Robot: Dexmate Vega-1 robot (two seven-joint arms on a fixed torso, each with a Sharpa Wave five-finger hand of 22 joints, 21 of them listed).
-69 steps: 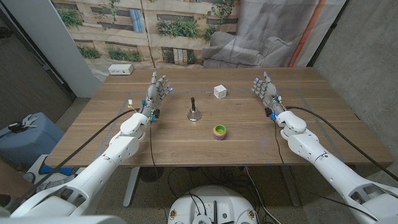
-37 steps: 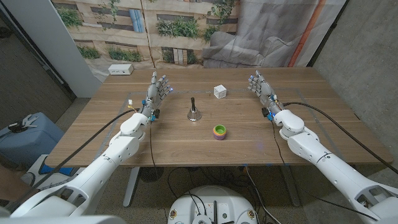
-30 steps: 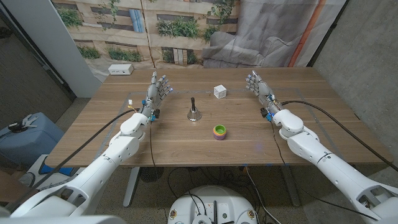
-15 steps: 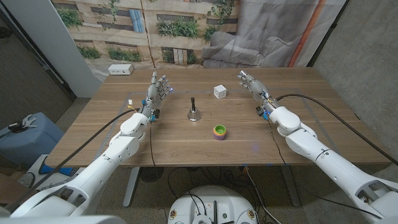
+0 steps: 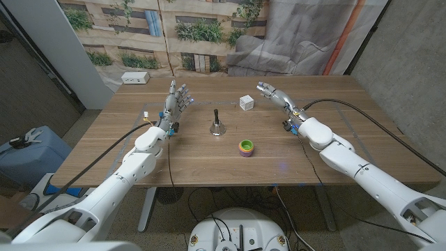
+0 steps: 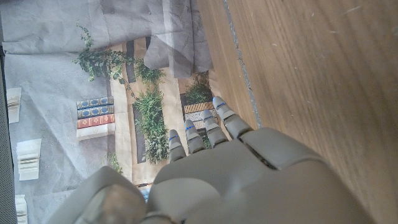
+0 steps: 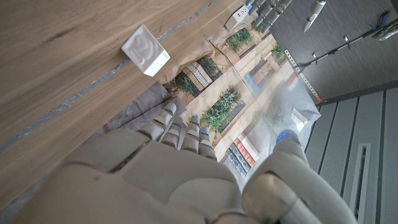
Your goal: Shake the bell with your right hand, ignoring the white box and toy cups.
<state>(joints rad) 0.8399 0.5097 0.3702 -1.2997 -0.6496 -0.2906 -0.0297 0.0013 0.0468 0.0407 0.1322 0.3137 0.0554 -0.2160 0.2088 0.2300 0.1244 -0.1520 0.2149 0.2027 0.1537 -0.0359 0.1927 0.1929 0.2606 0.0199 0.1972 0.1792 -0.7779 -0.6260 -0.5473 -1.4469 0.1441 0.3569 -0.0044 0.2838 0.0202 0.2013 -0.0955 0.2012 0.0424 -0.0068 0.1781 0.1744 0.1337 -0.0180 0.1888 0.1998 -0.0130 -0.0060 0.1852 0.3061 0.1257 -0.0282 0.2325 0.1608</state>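
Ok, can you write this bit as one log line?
right hand: open, near white box | bell: untouched, upright | left hand: open, idle

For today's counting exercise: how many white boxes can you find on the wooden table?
2. A small white box sits beside the right hand, beyond the bell; a flatter white box lies at the table's far left corner.

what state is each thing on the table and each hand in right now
bell: upright on the table, handle up, untouched
white box: resting on the table, not held
toy cups: nested in one stack, standing on the table
right hand: empty, fingers apart, reaching toward the white box, clear of the bell
left hand: empty, fingers apart and pointing toward the table's far edge
white power strip: lying at the table's far left corner
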